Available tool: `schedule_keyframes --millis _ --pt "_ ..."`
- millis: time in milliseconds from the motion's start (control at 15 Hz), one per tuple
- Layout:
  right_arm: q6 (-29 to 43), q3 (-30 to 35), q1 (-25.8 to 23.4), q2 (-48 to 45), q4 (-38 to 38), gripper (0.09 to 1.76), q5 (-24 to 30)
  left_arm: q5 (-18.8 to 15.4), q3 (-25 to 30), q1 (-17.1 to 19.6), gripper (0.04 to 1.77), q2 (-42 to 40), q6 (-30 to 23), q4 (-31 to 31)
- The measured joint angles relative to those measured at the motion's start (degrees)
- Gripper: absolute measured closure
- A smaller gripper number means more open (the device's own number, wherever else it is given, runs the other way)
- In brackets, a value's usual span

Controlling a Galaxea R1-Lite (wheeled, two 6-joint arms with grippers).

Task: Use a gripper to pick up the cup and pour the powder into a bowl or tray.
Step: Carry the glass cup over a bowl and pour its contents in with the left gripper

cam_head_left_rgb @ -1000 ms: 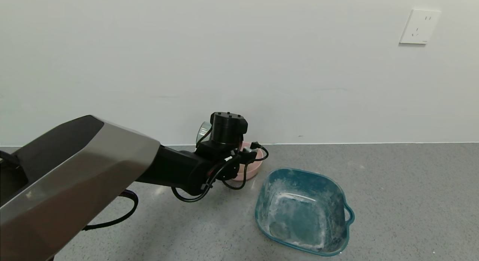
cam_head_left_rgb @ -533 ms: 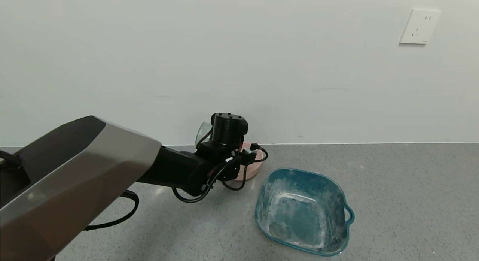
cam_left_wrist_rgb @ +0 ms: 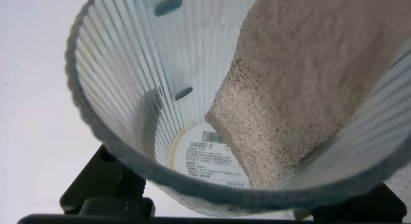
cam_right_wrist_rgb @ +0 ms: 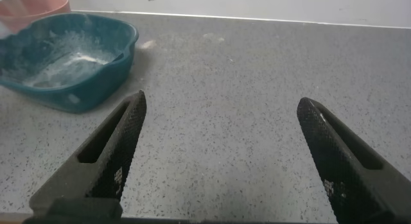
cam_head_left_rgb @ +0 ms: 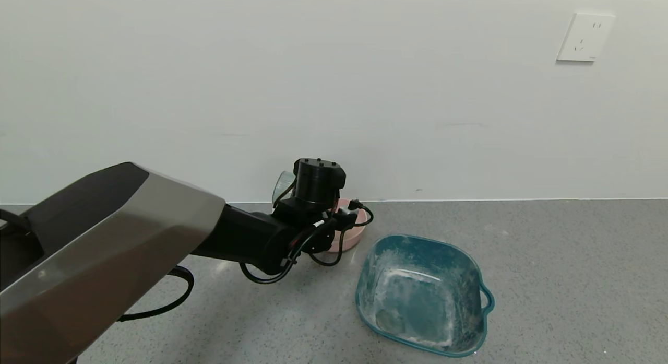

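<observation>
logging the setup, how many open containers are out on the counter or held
3: the pink bowl by the wall, partly behind the left claw; the teal tub in front and right of it; the ribbed cup held tilted in that claw. Others may be hidden behind the arm.

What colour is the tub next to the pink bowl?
Teal, its inside dusted white; the tub shows best in the head view, beside the pink bowl.
</observation>
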Motion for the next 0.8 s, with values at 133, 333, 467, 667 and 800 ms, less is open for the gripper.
schedule_keyframes --millis 133,333,467,667,800 --pt "0.0 0.0 0.0 0.0 0.0 0.14 0.0 0.0 0.2 0.0 0.49 0.0 0.1 0.0" --pt "0.0 0.0 0.0 0.0 0.0 0.14 0.0 0.1 0.3 -0.3 0.49 0.0 0.1 0.0" --pt "0.0 0.0 0.0 0.0 0.0 0.14 0.0 0.2 0.3 -0.3 0.49 0.1 0.0 -0.1" --pt "0.0 0.0 0.0 0.0 0.0 0.14 0.0 0.1 0.6 -0.4 0.49 0.1 -1.0 -0.7" --pt "0.0 0.0 0.0 0.0 0.0 0.14 0.0 0.0 1.9 -0.4 0.49 0.1 -2.0 -3.9"
